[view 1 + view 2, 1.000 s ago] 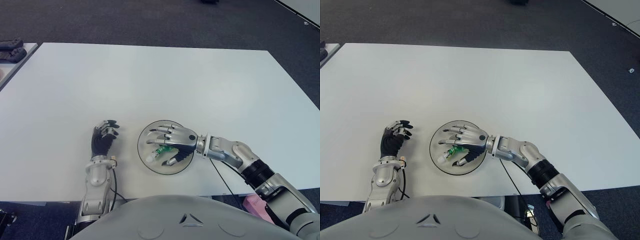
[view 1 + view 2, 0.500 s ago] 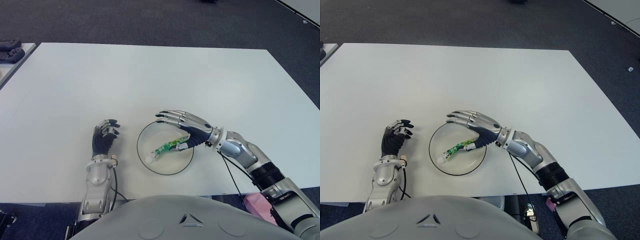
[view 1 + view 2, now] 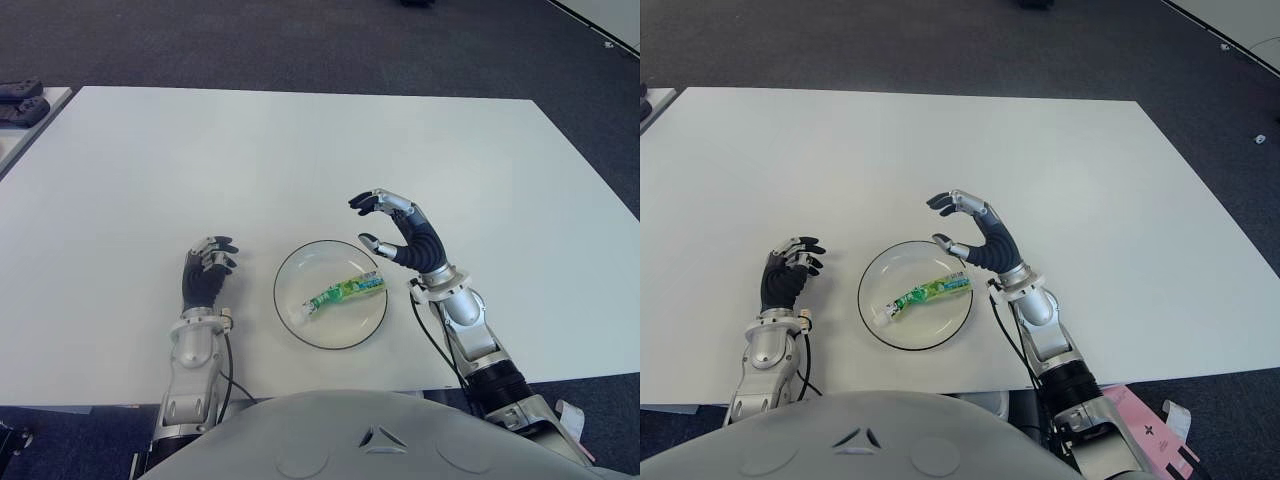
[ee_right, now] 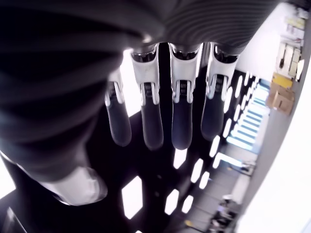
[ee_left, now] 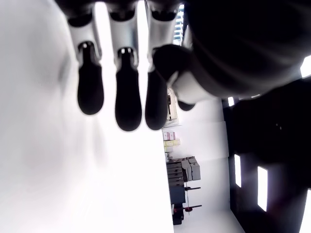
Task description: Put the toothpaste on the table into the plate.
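The green and white toothpaste tube (image 3: 345, 292) lies flat inside the clear round plate (image 3: 340, 328) near the table's front edge, its white cap toward my left. My right hand (image 3: 392, 228) is raised just right of the plate's far right rim, fingers spread, holding nothing. Its wrist view shows straight fingers (image 4: 151, 121) with nothing between them. My left hand (image 3: 207, 272) shows idle on the left side of the plate, fingers (image 5: 127, 97) relaxed over the white table (image 3: 300, 160).
Dark objects (image 3: 20, 100) sit on a neighbouring surface at the far left. A pink item (image 3: 1140, 415) shows below the table's front right edge. Dark carpet surrounds the table.
My right hand partly closed and drew back to the right, off the plate, and rose. The toothpaste stayed in the plate. The left hand has not moved.
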`<action>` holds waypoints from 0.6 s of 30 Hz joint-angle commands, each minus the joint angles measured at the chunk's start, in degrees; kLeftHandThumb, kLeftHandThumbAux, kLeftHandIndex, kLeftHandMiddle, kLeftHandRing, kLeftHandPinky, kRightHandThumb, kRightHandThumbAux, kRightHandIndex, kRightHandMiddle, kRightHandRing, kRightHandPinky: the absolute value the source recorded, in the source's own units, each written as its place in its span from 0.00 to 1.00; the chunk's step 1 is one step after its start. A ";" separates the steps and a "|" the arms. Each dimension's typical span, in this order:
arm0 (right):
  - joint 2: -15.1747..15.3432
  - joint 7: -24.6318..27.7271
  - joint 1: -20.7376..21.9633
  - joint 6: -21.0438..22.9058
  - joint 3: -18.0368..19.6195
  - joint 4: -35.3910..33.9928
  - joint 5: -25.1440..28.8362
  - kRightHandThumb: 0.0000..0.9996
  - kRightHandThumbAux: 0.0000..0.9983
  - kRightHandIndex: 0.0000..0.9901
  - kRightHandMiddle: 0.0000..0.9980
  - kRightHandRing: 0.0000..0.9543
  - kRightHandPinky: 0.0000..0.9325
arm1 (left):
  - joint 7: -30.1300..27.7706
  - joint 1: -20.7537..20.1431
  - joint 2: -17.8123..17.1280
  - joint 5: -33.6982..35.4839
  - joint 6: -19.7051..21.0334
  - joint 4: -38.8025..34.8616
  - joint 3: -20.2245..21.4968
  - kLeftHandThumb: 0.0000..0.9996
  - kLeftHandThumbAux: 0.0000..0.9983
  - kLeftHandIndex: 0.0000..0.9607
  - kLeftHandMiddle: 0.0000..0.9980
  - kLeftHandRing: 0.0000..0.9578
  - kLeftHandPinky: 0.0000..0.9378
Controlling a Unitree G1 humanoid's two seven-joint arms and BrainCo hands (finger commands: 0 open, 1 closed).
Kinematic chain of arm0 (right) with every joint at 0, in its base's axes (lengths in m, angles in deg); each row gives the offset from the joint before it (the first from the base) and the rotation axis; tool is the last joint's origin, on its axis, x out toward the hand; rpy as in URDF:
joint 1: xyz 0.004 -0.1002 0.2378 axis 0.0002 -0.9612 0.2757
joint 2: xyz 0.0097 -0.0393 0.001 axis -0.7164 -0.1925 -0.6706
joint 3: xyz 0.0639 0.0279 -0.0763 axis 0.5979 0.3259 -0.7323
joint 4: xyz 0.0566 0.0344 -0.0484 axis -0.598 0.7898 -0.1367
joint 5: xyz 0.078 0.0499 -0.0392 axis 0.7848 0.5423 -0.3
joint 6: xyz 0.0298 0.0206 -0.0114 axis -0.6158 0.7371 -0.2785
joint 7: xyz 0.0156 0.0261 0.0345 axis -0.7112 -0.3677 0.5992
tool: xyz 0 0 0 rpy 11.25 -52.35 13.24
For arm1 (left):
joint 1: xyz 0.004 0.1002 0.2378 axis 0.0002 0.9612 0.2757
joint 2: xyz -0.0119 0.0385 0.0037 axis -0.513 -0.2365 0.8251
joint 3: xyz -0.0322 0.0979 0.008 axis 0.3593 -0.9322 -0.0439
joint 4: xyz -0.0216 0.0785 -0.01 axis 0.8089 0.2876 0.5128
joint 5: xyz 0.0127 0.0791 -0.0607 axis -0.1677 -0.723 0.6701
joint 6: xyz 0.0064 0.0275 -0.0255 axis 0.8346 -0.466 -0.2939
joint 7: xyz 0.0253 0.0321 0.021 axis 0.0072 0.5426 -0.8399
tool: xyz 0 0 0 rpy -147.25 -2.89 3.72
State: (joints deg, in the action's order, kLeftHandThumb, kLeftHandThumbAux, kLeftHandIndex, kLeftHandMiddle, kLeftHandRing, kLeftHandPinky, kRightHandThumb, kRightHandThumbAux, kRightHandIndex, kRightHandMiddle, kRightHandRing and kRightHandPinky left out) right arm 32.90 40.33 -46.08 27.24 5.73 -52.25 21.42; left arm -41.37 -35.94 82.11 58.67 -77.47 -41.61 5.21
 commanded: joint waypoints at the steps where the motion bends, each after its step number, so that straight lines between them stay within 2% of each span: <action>1: -3.59 -0.06 -2.87 3.46 4.51 0.93 5.13 0.64 0.76 0.41 0.44 0.46 0.50 | -0.43 -0.54 -0.20 0.25 0.48 1.35 0.23 0.83 0.68 0.42 0.49 0.63 0.62; 3: -5.10 -0.45 -3.22 4.59 5.68 0.32 5.24 0.68 0.74 0.42 0.47 0.51 0.54 | -0.47 -0.64 -0.24 0.27 0.55 1.43 0.25 0.83 0.68 0.42 0.49 0.62 0.62; 10: -9.92 -2.02 -3.77 5.89 10.10 2.18 3.99 0.70 0.73 0.44 0.56 0.58 0.61 | -0.65 -0.98 -0.29 0.65 0.32 1.85 0.44 0.83 0.68 0.42 0.49 0.62 0.62; 18: -12.20 -3.93 -4.02 4.82 15.02 7.75 0.53 0.70 0.73 0.44 0.59 0.60 0.61 | -0.34 -1.27 -0.36 0.59 0.60 2.06 0.40 0.83 0.68 0.42 0.49 0.63 0.63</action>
State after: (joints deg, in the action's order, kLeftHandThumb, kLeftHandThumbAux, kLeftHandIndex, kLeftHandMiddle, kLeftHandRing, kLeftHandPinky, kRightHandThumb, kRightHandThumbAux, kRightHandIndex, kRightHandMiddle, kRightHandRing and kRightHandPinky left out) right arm 21.55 37.11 -49.94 31.80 18.76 -46.94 23.29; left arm -41.38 -36.78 81.93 59.16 -77.45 -40.28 5.37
